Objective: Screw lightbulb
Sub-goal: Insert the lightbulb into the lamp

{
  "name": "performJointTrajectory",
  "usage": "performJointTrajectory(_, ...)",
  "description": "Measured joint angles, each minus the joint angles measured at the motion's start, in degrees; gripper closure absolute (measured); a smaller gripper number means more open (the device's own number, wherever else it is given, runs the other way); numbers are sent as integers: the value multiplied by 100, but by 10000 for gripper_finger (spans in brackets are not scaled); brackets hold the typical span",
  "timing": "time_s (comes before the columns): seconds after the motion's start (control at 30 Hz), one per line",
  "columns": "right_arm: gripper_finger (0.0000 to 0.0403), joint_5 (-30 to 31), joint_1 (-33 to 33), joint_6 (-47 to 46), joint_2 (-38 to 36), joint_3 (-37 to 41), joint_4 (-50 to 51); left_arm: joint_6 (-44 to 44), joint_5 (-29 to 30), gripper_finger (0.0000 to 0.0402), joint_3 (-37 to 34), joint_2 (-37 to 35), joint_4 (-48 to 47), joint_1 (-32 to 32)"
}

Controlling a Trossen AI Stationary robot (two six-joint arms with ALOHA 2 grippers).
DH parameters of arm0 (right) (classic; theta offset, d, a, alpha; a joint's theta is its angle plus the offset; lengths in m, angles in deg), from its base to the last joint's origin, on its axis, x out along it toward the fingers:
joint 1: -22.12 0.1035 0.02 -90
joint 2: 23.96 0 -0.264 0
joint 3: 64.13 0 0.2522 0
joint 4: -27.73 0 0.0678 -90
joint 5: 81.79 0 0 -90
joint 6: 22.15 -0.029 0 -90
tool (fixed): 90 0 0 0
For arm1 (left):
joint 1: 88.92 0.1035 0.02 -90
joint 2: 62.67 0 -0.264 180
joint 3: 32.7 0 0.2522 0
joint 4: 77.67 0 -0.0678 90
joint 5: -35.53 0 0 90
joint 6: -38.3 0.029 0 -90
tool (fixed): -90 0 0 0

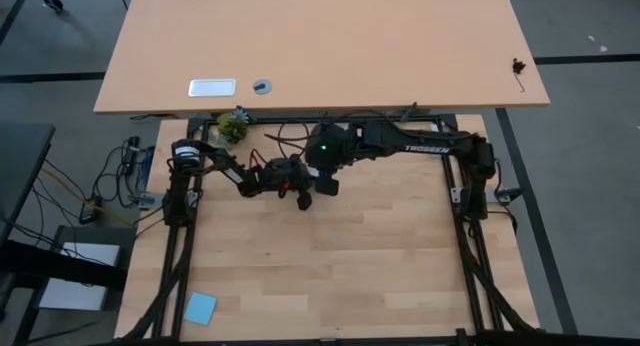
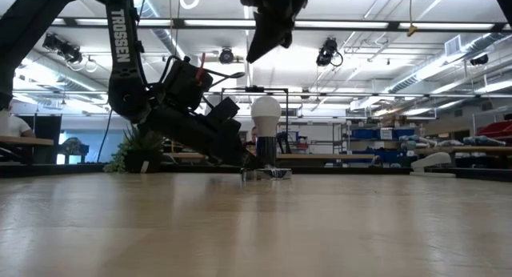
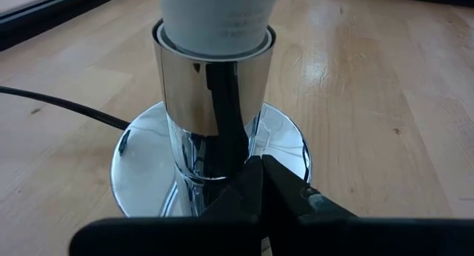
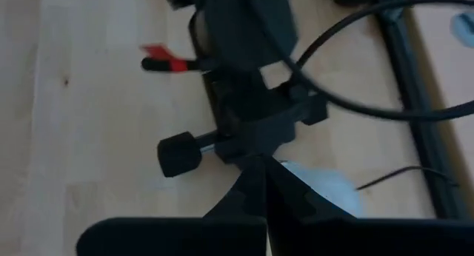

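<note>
The white lightbulb [image 2: 266, 113] stands upright in a chrome socket [image 3: 211, 93] on a round mirror base disc [image 3: 141, 167], near the table's far middle. A black cord [image 3: 59, 108] runs off from the base. My left gripper [image 3: 259, 171] is shut and low at the socket's foot; it also shows in the low view [image 2: 246, 159]. My right gripper [image 2: 256, 54] is shut and hangs above the bulb, clear of it. The bulb's white top [image 4: 322, 189] shows below it in the right wrist view. In the high view the arms hide the bulb. My left gripper's shut fingertips [image 3: 248, 174] lie at the foot of the chrome socket stem [image 3: 215, 163], over the base disc. They slant down from the table's left. The fingers themselves hide whether they touch the stem, the disc or both. The socket stands upright on the table.
A second, larger table [image 1: 320, 46] stands beyond the far edge. A small plant [image 1: 232, 126] sits at the far left corner and a blue note [image 1: 200, 307] near the front left. Black frame rails [image 1: 470, 256] run along both sides. Bare wood lies in front of the socket.
</note>
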Motion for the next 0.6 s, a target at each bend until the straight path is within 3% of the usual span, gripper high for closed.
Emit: performJointTrajectory(0.6, 402, -208, 122, -420, -2105, 3968, -3475, -17, -22, 394, 0, 2, 35, -5)
